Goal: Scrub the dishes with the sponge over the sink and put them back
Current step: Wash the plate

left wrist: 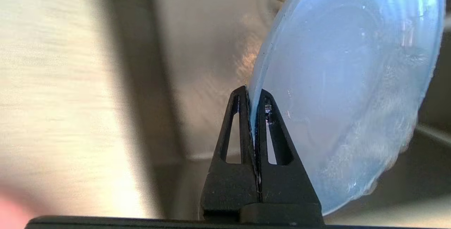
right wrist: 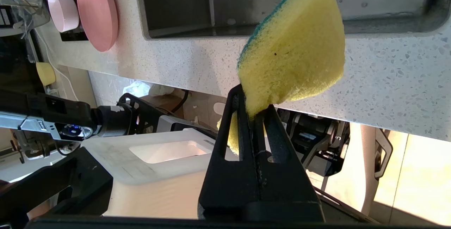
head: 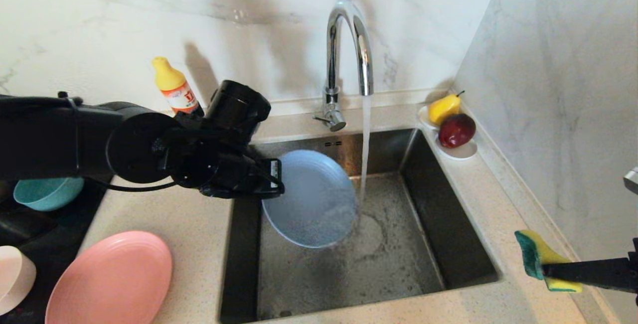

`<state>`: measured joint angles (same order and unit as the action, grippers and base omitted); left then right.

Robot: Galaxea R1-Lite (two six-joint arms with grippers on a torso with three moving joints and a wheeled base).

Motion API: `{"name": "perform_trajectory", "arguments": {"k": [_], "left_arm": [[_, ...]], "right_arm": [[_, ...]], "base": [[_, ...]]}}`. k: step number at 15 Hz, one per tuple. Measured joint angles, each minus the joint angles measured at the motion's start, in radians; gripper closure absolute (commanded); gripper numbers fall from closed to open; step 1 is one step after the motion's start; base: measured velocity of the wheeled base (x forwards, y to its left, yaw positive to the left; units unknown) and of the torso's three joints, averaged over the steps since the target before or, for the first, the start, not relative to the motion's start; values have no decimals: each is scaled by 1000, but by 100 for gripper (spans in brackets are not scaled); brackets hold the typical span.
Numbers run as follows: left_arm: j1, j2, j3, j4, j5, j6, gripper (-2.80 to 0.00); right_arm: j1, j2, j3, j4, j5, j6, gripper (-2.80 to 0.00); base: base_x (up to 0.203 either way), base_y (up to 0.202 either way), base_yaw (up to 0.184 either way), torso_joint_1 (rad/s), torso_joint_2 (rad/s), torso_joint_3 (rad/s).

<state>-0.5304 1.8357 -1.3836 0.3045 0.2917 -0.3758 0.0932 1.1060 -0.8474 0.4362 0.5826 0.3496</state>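
Though the left arm (head: 149,149) hides its rim, the grey-blue plate (head: 311,199) shows.

speckled counter (head: 194,224) (around sink (head: 438,224)) bears pink plate (head: 112,279), saucer (head: 461,152).

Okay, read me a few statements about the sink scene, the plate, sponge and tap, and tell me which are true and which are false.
1. The left gripper holds the blue plate over the sink. True.
2. The tap is off. False: water is running.
3. The right gripper pinches the sponge. True.
4. The sponge touches the blue plate. False: it is out over the counter, apart from it.
5. The pink plate is in the sink. False: it lies left of it.
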Motion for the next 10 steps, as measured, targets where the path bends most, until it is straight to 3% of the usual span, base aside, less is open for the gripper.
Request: {"name": "perform_trajectory", "arguments": {"k": [3,10], "left_arm": [[42,-48,45,-12,52,97,0],[74,-84,62,-75,195,220,0]], "right_arm": [[0,4,10,0,2,0,0],[2,17,21,-1,8,0,0]], "base": [[0,0,0,0,0,0],[0,0,0,0,0,0]]}}
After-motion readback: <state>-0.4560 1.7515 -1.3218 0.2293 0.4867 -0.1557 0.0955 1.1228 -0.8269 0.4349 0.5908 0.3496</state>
